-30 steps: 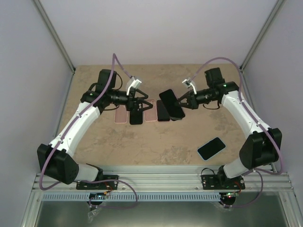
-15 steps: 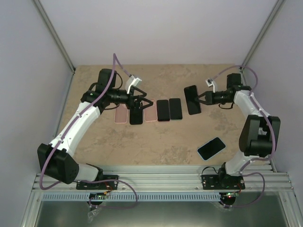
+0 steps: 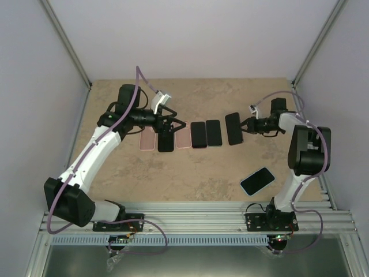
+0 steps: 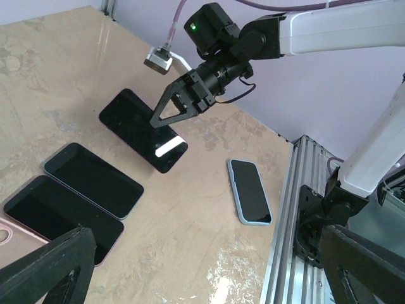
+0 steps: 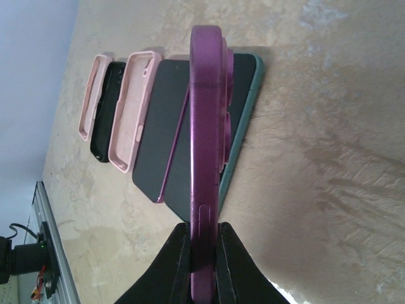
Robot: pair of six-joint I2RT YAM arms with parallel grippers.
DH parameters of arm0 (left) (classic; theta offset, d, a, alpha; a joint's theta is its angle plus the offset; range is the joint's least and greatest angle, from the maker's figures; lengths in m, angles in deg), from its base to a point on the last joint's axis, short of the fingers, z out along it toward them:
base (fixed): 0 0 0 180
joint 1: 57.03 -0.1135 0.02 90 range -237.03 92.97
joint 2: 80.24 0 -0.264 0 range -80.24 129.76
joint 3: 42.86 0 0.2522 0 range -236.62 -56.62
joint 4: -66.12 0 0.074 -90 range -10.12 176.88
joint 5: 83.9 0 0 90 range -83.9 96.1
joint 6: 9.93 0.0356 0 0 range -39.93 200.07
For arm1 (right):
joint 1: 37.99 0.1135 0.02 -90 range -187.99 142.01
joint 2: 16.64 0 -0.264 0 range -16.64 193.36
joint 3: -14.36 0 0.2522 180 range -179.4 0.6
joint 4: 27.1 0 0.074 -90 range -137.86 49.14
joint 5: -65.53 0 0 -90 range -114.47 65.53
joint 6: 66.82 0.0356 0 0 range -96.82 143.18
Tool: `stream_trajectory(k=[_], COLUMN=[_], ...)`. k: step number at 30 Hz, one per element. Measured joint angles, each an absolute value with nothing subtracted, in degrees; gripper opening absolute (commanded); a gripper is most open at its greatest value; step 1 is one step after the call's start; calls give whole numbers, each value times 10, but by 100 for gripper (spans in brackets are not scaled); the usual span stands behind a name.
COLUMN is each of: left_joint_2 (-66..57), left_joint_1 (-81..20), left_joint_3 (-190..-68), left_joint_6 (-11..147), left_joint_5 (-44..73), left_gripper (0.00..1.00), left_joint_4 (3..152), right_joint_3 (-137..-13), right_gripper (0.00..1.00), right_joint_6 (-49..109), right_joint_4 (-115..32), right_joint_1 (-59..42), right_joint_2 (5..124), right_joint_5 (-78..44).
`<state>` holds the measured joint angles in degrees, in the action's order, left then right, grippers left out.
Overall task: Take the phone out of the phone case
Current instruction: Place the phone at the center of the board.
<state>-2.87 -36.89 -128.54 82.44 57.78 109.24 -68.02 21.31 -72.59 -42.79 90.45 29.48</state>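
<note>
- The purple phone (image 5: 204, 114) is being pinched at one long edge by the right gripper (image 5: 204, 244). Its fingers (image 5: 179, 259) are being pressed against the phone's two faces, so the phone is being shown edge-on in the right wrist view.
- In the top view the purple phone (image 3: 233, 128) is being held at the right end of a row of items, low over the table (image 3: 173, 173). Whether it is touching the surface cannot be told.
- The first dark phone (image 3: 214, 133) is being shown flat on the table just beside the purple phone, and the second dark phone (image 3: 198, 134) is lying just beside that one.
- The left gripper (image 3: 171, 126) is being held above the black case (image 3: 165, 142) with its jaws spread wide, and nothing is being gripped between them.
- The black case is being flanked by the left pink case (image 3: 148, 140) and the right pink case (image 3: 183, 138). The right pink case is lying just beside the second dark phone.
- The cased phone (image 3: 257, 180) is being shown screen up inside its light-blue case (image 4: 235, 193). It is lying well apart from the row, near the base of the right arm.
</note>
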Motion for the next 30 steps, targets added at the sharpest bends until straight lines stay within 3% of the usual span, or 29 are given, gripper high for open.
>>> stream_trajectory(k=[16,30], left_joint_2=[-44,-44], left_joint_1=[-369,-369], left_joint_3=[-1269,-1264], left_joint_6=[817,817], left_joint_5=[570,559], left_gripper=[99,99], left_joint_4=[1078,1077], right_joint_3=[-703,-727], right_gripper=[2,9], right_joint_6=[252,274], right_joint_4=[-704,-700], right_joint_1=[-428,-434], right_joint_2=[1001,1050], right_joint_5=[327,370])
